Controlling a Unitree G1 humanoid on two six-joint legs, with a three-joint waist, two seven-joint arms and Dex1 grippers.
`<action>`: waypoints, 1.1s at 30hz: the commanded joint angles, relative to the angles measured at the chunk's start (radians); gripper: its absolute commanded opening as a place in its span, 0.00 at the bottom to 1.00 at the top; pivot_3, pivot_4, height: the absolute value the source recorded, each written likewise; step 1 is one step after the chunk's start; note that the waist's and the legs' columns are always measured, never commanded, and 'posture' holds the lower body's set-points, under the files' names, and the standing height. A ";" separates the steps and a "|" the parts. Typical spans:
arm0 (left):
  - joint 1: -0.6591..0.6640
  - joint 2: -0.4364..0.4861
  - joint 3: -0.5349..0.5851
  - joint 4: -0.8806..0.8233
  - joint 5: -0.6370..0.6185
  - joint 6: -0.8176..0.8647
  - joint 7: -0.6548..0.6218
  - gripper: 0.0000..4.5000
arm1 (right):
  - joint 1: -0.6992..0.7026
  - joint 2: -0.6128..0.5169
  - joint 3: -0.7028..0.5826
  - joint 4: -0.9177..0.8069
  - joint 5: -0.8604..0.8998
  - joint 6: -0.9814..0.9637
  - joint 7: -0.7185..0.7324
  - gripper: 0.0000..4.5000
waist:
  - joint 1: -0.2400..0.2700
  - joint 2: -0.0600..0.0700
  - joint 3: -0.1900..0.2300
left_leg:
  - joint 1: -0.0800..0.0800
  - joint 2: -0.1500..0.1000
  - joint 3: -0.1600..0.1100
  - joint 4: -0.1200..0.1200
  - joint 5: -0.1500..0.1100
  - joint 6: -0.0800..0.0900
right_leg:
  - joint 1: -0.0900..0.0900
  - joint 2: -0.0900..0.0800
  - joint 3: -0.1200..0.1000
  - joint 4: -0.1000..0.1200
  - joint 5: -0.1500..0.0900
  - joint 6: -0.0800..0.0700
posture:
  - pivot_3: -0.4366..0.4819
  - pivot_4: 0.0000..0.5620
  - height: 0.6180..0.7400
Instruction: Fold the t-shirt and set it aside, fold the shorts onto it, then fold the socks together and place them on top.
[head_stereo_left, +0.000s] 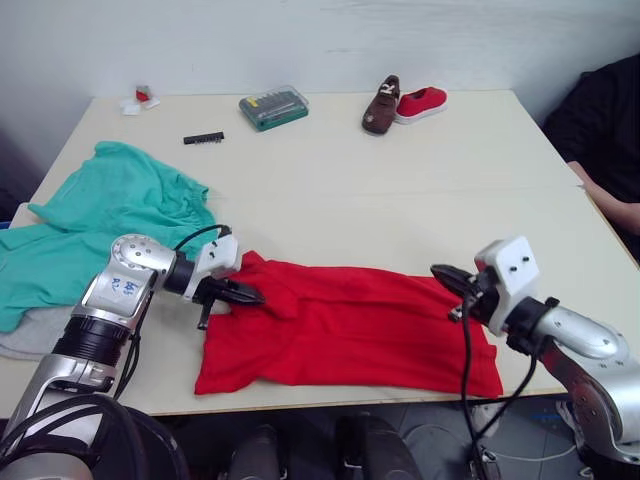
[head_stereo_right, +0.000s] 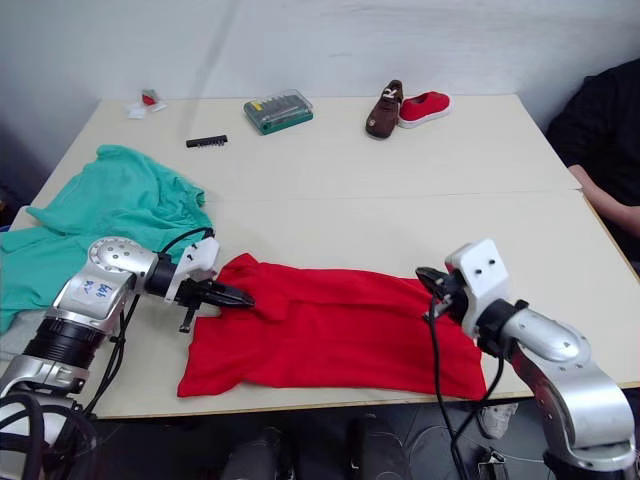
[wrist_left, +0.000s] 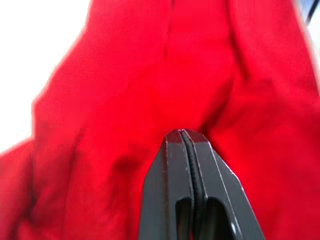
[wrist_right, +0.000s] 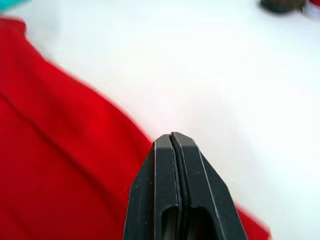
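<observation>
Lying on surface: the t-shirt (head_stereo_left: 345, 330) is spread flat near the front edge of the surface (head_stereo_left: 400, 190), between the two arms.
Left gripper (head_stereo_left: 250, 295): at the left edge of the t-shirt, jaws pressed together; whether cloth is pinched between them, I cannot tell.
Right gripper (head_stereo_left: 447, 275): at the right edge of the t-shirt, jaws closed, tips over the border of cloth and surface.
Shorts (head_stereo_left: 100, 225): crumpled at the left side, close to the t-shirt.
Far side: two shoes (head_stereo_left: 402, 104), a green case (head_stereo_left: 273, 107).
</observation>
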 joint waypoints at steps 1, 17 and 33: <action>-0.008 -0.002 0.000 -0.010 0.025 -0.017 0.016 0.01 | -0.029 0.002 0.059 0.110 -0.090 -0.007 -0.073 0.00 | -0.001 0.000 0.000 | 0.000 0.000 0.000 0.001 0.000 0.001 | 0.000 0.000 0.000 -0.001 0.000 0.000 | 0.48 0.27 1.00; 0.062 0.062 -0.091 0.149 0.246 -0.284 0.064 0.01 | 0.096 -0.065 -0.096 0.355 -0.199 -0.162 -0.121 0.00 | -0.002 0.001 -0.005 | 0.006 -0.001 0.000 -0.003 -0.002 0.004 | 0.006 -0.002 0.000 -0.003 0.001 0.002 | 0.48 0.27 1.00; 0.031 0.034 -0.065 0.141 0.185 -0.264 0.005 0.01 | 0.057 0.014 0.003 0.309 -0.145 -0.129 -0.102 0.00 | -0.005 0.013 -0.008 | 0.005 0.001 -0.001 -0.005 0.001 0.000 | 0.004 0.002 0.000 -0.002 0.001 -0.001 | 0.48 0.27 1.00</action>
